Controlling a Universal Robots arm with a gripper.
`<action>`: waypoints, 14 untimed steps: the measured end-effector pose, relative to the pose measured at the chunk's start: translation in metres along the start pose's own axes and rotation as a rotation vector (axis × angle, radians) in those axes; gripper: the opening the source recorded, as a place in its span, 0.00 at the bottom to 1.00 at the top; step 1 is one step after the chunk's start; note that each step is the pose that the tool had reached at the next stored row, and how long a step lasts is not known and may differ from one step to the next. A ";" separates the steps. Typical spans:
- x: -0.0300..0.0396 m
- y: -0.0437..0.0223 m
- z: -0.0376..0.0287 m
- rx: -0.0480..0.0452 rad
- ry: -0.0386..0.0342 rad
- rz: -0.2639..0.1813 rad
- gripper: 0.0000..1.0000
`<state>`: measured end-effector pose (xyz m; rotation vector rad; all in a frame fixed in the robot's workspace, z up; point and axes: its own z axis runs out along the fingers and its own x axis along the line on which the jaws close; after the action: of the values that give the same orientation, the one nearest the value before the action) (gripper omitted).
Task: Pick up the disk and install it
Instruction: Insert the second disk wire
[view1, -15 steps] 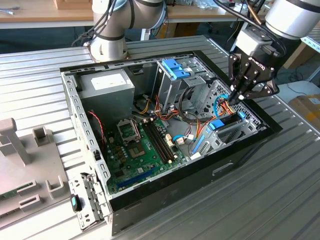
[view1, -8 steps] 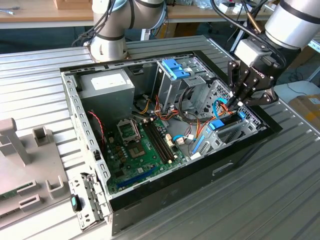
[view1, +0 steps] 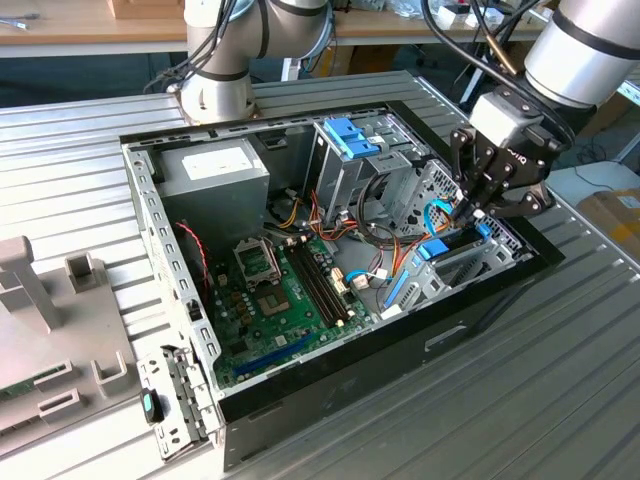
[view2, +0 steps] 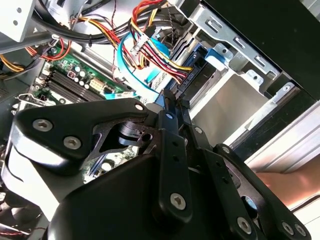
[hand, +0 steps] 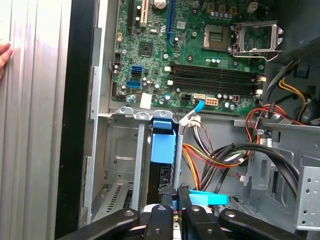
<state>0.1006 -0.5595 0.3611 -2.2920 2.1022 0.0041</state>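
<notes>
open case (view1: 180, 260), disk (view1: 432, 250) in bay

Exterior view: looks down at a slant from above and off to one side, far enough to take in the whole open computer case (view1: 200, 340) on the ribbed table (view1: 520, 400).
First wrist view: rides on the arm, looks almost straight down into the case, close to the motherboard (hand: 200, 55) and the drive bay.
Second wrist view: sits very near the gripper (view2: 172, 107), looking past its black links at a tilt.
Shared part: the motherboard, the coloured cables (hand: 200, 160) and the drive bay.
</notes>
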 end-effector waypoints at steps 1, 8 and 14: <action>0.0003 0.0000 0.0006 0.0006 0.0002 -0.001 0.16; 0.0013 0.0003 0.0104 0.0013 0.0004 -0.003 0.16; 0.0014 -0.0006 0.0109 0.0013 0.0001 -0.003 0.16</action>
<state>0.1016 -0.5606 0.3502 -2.2945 2.0981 0.0025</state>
